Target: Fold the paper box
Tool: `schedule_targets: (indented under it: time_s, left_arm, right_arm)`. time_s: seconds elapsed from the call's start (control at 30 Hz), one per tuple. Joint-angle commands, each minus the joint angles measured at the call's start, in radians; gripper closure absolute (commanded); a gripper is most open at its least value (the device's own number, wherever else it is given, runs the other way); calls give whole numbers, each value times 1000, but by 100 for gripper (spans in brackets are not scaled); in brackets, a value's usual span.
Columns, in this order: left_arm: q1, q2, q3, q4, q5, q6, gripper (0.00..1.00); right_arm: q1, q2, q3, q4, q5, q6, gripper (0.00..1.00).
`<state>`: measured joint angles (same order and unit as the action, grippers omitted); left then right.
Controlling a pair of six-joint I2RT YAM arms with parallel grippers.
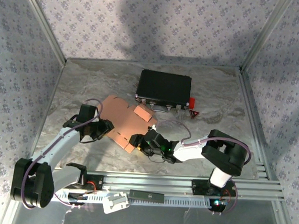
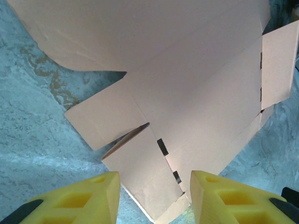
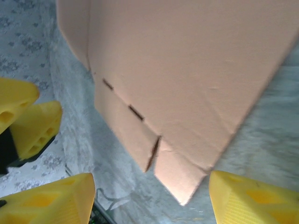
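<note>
Paper box (image 1: 124, 121) unfolded on the bench (image 1: 215, 95)

We see a thin salmon-orange sheet with flaps and slits, lying mostly flat just in front of a black case (image 1: 164, 87) with its lid shut. The left end effector (image 2: 154, 184) and right end effector (image 3: 149, 186) both gape, each with a corner of the sheet between its yellow fingers.

The flat salmon-orange cardboard sheet of the paper box (image 1: 123, 121) has its near edge hidden under the right gripper (image 1: 139, 142) in the top view and runs blurred past the upper edge in the right wrist view, while the small red object (image 1: 192, 103) beside the black rectangular hard case (image 1: 164, 87) is too small to identify.
</note>
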<state>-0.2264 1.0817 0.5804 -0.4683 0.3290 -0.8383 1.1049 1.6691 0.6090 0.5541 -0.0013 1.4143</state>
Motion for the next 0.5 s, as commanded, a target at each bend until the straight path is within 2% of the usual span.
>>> schedule_targets:
  time_s: [0.0, 0.07, 0.17, 0.3, 0.47]
  left_arm:
    - [-9, -27, -25, -29, 12, -6, 58]
    - [-34, -65, -52, -29, -5, -43, 58]
    - [-108, -131, -105, -24, -61, -122, 52]
    - [-160, -196, -221, 133, -54, -257, 49]
    - [-198, -161, -266, 269, -67, -322, 48]
  right_arm:
    - [-1, -50, -34, 16, 73, 38, 33]
    - [-1, -71, -41, 1, 81, 33, 33]
    - [-2, -108, -46, -31, 93, 19, 33]
    - [-8, -146, -36, -78, 95, -15, 33]
    - [-19, -165, -40, -87, 79, -33, 32]
